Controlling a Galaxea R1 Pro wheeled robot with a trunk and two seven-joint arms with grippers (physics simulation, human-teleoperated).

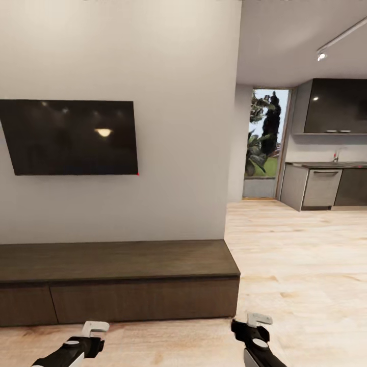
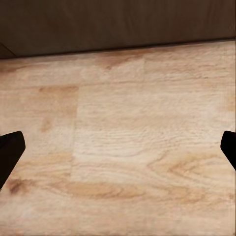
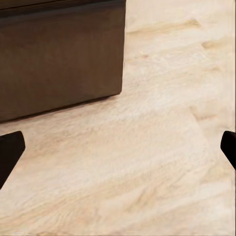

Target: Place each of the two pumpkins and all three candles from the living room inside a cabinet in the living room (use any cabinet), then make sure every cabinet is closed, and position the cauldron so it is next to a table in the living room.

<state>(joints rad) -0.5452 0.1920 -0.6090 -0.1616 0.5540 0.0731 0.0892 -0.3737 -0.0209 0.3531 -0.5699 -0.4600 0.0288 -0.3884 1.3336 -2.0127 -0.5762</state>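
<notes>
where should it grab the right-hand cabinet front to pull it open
Probably its top edge, in the thin dark gap under the overhanging top slab, coming from the front. The cabinet front is flat with no handle. The end panel is flush too. Both grippers hang open and empty above the floor.

Home, open-plan living rm + kitchen. Living side: flat-screen TV (image 1: pixel 69 137) mounted on pale wall, long low dark-wood cabinet (image 1: pixel 117 280) beneath it, light wood-plank floor (image 1: pixel 300 265) throughout. Kitchen at back right: dark upper cupboards (image 1: pixel 336 106), counter w/ tap (image 1: pixel 336 155), built-in dishwasher (image 1: pixel 321 188). Tall window (image 1: pixel 265 135) shows garden plants outside.
</notes>
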